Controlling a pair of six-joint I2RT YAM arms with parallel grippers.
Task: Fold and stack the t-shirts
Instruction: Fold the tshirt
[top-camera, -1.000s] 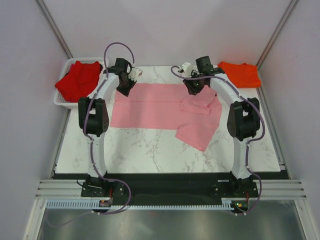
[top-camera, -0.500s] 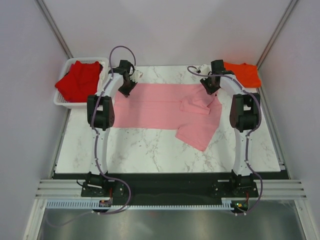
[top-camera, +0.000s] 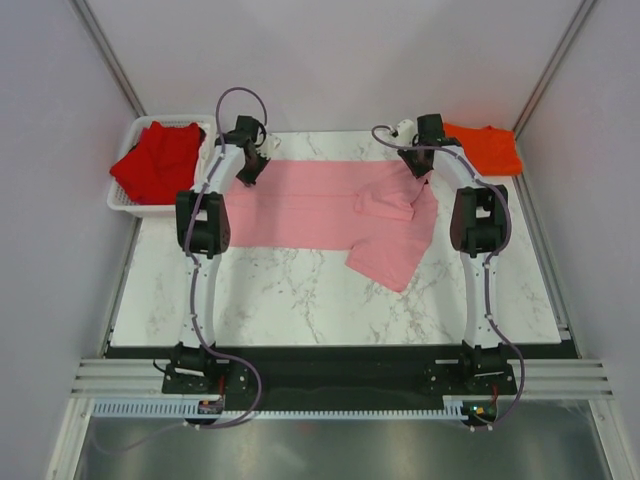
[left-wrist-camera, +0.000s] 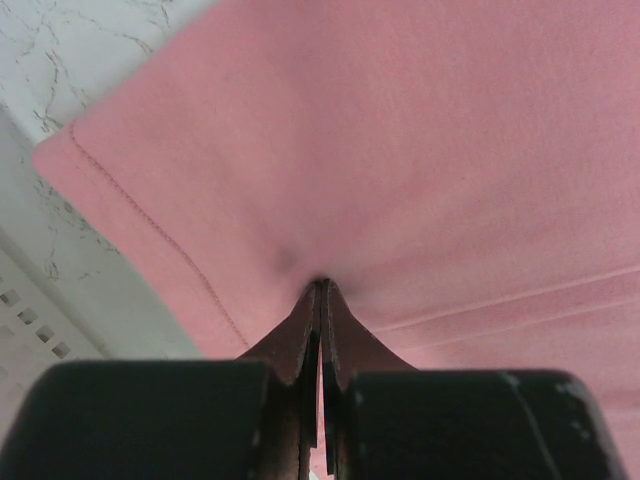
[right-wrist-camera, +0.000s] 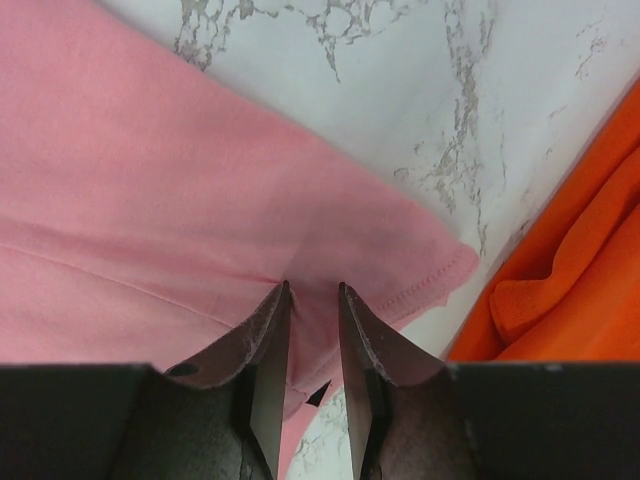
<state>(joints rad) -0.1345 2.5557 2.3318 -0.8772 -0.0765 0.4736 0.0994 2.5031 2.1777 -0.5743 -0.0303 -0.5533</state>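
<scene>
The light pink t-shirt (top-camera: 310, 200) lies spread across the back half of the table, with a folded part hanging toward the front right. My left gripper (top-camera: 250, 166) is shut on its far left edge; in the left wrist view the jaws (left-wrist-camera: 320, 287) pinch the pink cloth (left-wrist-camera: 400, 150). My right gripper (top-camera: 415, 163) is part open at the far right corner; the pink cloth (right-wrist-camera: 150, 200) lies between the narrowly parted jaws (right-wrist-camera: 313, 290). The orange t-shirt (top-camera: 485, 148) lies at the back right, also in the right wrist view (right-wrist-camera: 580, 300). The deep red t-shirt (top-camera: 155, 160) lies in the basket.
The white mesh basket (top-camera: 118, 203) stands on the table's back left corner, and its wall shows in the left wrist view (left-wrist-camera: 30, 325). The marble table (top-camera: 300, 300) is bounded by grey walls at the back and sides.
Both arms have stretched farther back, and the pink t-shirt has slid with them toward the back edge. The right gripper has also moved right, close to the orange t-shirt.
</scene>
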